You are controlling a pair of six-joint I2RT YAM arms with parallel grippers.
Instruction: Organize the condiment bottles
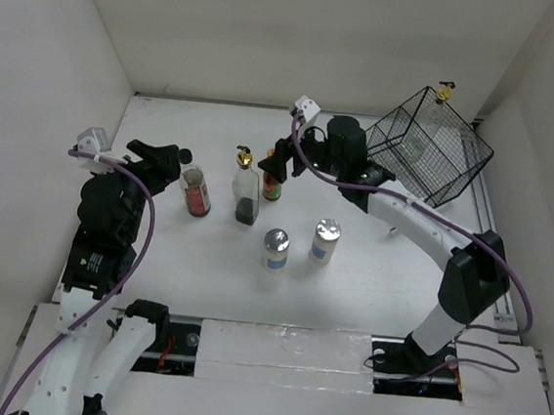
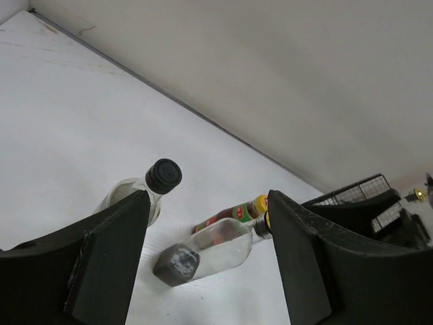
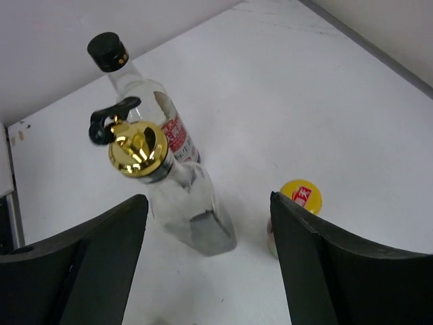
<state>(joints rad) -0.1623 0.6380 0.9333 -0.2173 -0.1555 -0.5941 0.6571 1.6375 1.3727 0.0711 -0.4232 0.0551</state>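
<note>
The right tool [image 3: 208, 202] is hovering wide open and empty over the upright cruet [image 3: 181, 196] and sauce bottle [image 3: 301, 196] standing side by side on the surface [image 1: 378, 276], the cruet sitting just ahead of its jaws, while the left tool [image 2: 208, 203], likewise gaping empty, is facing the black-capped jar [image 1: 197, 192] nearby.

I'm driving two matching arms. My left arm [image 1: 96, 249] and right arm [image 1: 422, 226] both have white link tubes between bulky black joint housings. A lilac cable [image 1: 146, 219] loops along each one, running up to a small white camera block [image 1: 94, 138] at the wrist. The left end effector [image 2: 206, 203] and right end effector [image 3: 206, 203] are matt black, each with two broad, flat-faced wedge fingers [image 2: 111, 250].
</note>
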